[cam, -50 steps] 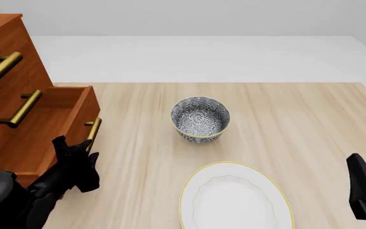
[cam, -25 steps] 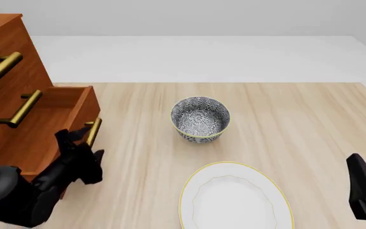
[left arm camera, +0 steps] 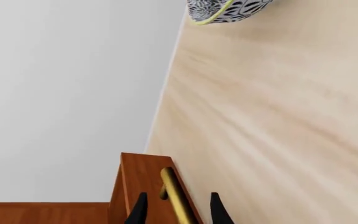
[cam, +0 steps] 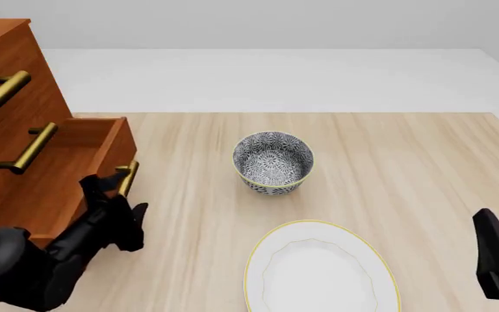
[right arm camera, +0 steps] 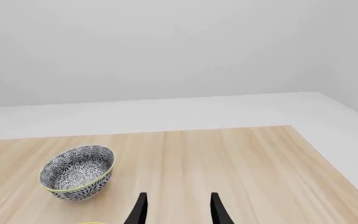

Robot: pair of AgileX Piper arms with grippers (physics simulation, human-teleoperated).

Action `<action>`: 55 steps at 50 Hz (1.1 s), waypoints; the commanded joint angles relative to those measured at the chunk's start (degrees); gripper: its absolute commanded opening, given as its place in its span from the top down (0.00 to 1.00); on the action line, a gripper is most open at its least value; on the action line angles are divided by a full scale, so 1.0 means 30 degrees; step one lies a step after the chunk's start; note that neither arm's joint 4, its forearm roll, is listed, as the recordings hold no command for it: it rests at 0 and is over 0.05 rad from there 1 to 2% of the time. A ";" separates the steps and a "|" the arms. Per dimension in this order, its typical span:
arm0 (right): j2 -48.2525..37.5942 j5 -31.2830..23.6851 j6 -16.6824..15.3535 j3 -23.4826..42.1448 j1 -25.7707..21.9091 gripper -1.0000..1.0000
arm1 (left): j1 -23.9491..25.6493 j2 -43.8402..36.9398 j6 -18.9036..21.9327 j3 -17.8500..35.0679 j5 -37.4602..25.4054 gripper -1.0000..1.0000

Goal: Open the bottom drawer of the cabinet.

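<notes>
The cabinet (cam: pixel 7 117) stands at the far left of the table (cam: pixel 405 169), and its bottom drawer (cam: pixel 59 175) is pulled out toward the patterned bowl (cam: pixel 272 162), its hollow inside open to view. The two upper drawers sit flush, their brass handles (cam: pixel 26 148) jutting out above it. The left gripper (cam: pixel 117 195) is at the bottom drawer's brass handle (left arm camera: pixel 177 198); in the left wrist view the bar runs between its two fingertips (left arm camera: pixel 139 210), which stand on either side of it with a little gap showing, so it looks parted around the handle rather than clamped, though the contact is hard to judge. The bowl stands right of the drawer, well apart from it, and a white plate (cam: pixel 319 270) with a yellow rim lies nearer than the bowl. The right gripper (right arm camera: pixel 176 209) hovers low over bare table well to the right of the bowl, its fingers spread with nothing between them.
</notes>
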State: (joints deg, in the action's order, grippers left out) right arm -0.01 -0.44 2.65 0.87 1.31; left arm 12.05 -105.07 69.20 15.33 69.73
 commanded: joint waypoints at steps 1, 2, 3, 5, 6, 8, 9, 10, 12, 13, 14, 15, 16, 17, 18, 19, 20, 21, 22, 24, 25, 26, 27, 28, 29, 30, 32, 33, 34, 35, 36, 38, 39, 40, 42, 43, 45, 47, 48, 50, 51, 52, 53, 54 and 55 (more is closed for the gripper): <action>0.0000 -0.0022 -0.0016 0.0034 0.0010 0.00 | 0.0914 0.0330 -0.0022 -0.0183 0.0057 0.00; 0.0000 -0.0014 0.0019 0.0030 0.0034 0.00 | 0.1133 0.0413 -0.0045 -0.0215 0.0057 0.00; 0.0000 0.0015 0.0005 0.0001 0.0035 0.00 | 0.1154 0.0435 -0.0032 -0.0216 0.0057 0.00; 0.0000 0.0067 0.0008 -0.0031 0.0039 0.00 | 0.1320 0.0432 0.0020 -0.0210 0.0057 0.00; 0.0000 -0.0030 0.0015 0.0071 0.0052 0.00 | 0.1386 0.0492 -0.0003 -0.0231 0.0057 0.00; 0.0000 -0.0098 0.0013 0.0162 0.0057 0.00 | 0.1587 0.0494 0.0009 -0.0219 0.0057 0.00; -0.0002 -0.0130 0.0033 0.0211 0.0060 0.00 | 0.1642 0.0453 0.0010 -0.0196 0.0057 0.00; -0.0002 -0.0143 0.0022 0.0232 0.0058 0.00 | 0.1724 0.0404 0.0017 -0.0186 0.0057 0.00; -0.0002 -0.0172 0.0026 0.0276 0.0067 0.00 | 0.1940 0.0483 -0.0013 -0.0232 0.0057 0.00; -0.0002 -0.0173 0.0016 0.0281 0.0066 0.00 | 0.2036 0.0504 -0.0045 -0.0272 0.0057 0.00; -0.0002 -0.0179 0.0031 0.0291 0.0076 0.00 | 0.2196 0.0634 -0.0141 -0.0348 0.0057 0.00; -0.0002 -0.0180 0.0037 0.0296 0.0072 0.00 | 0.2377 0.0806 -0.0241 -0.0451 0.0057 0.00; -0.0002 -0.0173 0.0023 0.0282 0.0084 0.00 | 0.2384 0.0877 -0.0221 -0.0512 0.0057 0.00; -0.0002 -0.0140 0.0035 0.0252 0.0082 0.00 | 0.2607 0.1064 -0.0302 -0.0602 0.0057 0.00; -0.0002 -0.0128 0.0050 0.0251 0.0080 0.00 | 0.2875 0.1286 -0.0570 -0.0729 0.0057 0.00; -0.0002 -0.0144 0.0015 0.0269 0.0069 0.00 | 0.2978 0.1454 -0.0654 -0.0845 0.0057 0.00; -0.0002 -0.0153 0.0037 0.0279 0.0092 0.00 | 0.3263 0.1814 -0.0799 -0.1050 0.0057 0.00; -0.0002 -0.0148 0.0056 0.0276 0.0093 0.00 | 0.3433 0.1976 -0.0976 -0.1138 0.0057 0.00; -0.0002 -0.0146 0.0040 0.0274 0.0092 0.00 | 0.3625 0.2373 -0.1288 -0.1331 0.0056 0.00; -0.0002 -0.0135 0.0052 0.0274 0.0088 0.00 | 0.3822 0.3126 -0.1478 -0.1697 0.0056 0.00; -0.0002 -0.0111 0.0028 0.0274 0.0067 0.00 | 0.4080 0.3630 -0.2045 -0.1918 0.0055 0.00; -0.0002 -0.0089 0.0056 0.0270 0.0045 0.00 | 0.4101 0.3842 -0.1977 -0.2064 0.0054 0.00; -0.0002 -0.0077 0.0040 0.0269 0.0041 0.00 | 0.4315 0.4198 -0.2245 -0.2192 0.0056 0.00; -0.0002 -0.0084 0.0058 0.0297 0.0033 0.00 | 0.4418 0.4341 -0.2630 -0.2277 0.0056 0.00; -0.0002 -0.0106 0.0061 0.0331 0.0023 0.00 | 0.4545 0.4559 -0.2870 -0.2348 0.0055 0.00; -0.0002 -0.0109 0.0066 0.0350 0.0026 0.00 | 0.4667 0.4897 -0.2799 -0.2473 0.0055 0.00; -0.0002 -0.0106 0.0082 0.0371 0.0031 0.00 | 0.4796 0.5224 -0.3015 -0.2575 0.0051 0.00; -0.0002 -0.0085 0.0102 0.0345 0.0025 0.00 | 0.4767 0.5446 -0.3337 -0.2676 0.0024 0.00; -0.0001 -0.0073 0.0125 0.0333 0.0035 0.00 | 0.4948 0.5864 -0.3329 -0.2789 -0.0082 0.00; -0.0001 -0.0084 0.0132 0.0345 0.0031 0.00 | 0.5000 0.6037 -0.3332 -0.2787 -0.0185 0.00; -0.0001 -0.0078 0.0140 0.0334 0.0032 0.00 | 0.5091 0.7028 -0.3617 -0.2667 -0.1131 0.00; -0.0001 -0.0083 0.0162 0.0337 0.0056 0.00 | 0.5226 0.8341 -0.3782 -0.2456 -0.2542 0.00; -0.0001 -0.0056 0.0171 0.0317 0.0072 0.00 | 0.5344 0.9232 -0.3922 -0.2319 -0.3393 0.00; -0.0001 -0.0058 0.0184 0.0319 0.0079 0.00 | 0.5450 0.9721 -0.4035 -0.2201 -0.3953 0.00; 0.0000 -0.0128 0.0212 0.0407 0.0084 0.00 | 0.5501 1.1038 -0.4156 -0.1908 -0.5387 0.00; -0.0001 -0.0089 0.0220 0.0383 0.0091 0.00 | 0.5612 1.1698 -0.4240 -0.1702 -0.6152 0.00; 0.0000 -0.0166 0.0216 0.0472 0.0087 0.00 | 0.5706 1.2587 -0.4525 -0.1335 -0.7299 0.00; 0.0000 -0.0198 0.0240 0.0535 0.0075 0.00 | 0.5765 1.3387 -0.4550 -0.1004 -0.8229 0.00; 0.0000 -0.0196 0.0251 0.0557 0.0066 0.00 | 0.5813 1.3956 -0.4531 -0.0767 -0.8838 0.00; 0.0000 -0.0060 0.0262 0.0461 0.0059 0.00 | 0.5808 1.4760 -0.4950 -0.0164 -1.0107 0.00; 0.0000 -0.0046 0.0264 0.0460 0.0059 0.00 | 0.5785 1.5171 -0.5045 0.0119 -1.0754 0.00; 0.0000 -0.0033 0.0283 0.0467 0.0049 0.00 | 0.5735 1.5620 -0.5170 0.0412 -1.1347 0.00; 0.0000 -0.0069 0.0264 0.0526 0.0035 0.00 | 0.5678 1.6199 -0.5511 0.0971 -1.2404 0.00; 0.0000 -0.0103 0.0268 0.0581 0.0027 0.00 | 0.5725 1.6483 -0.5692 0.1317 -1.3037 0.00; 0.0000 -0.0121 0.0274 0.0610 0.0030 0.00 | 0.5625 1.6814 -0.6150 0.1778 -1.3948 0.00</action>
State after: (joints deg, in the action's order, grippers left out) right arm -0.01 -0.75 3.32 2.25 1.47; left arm 28.36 -67.13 55.53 13.88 45.17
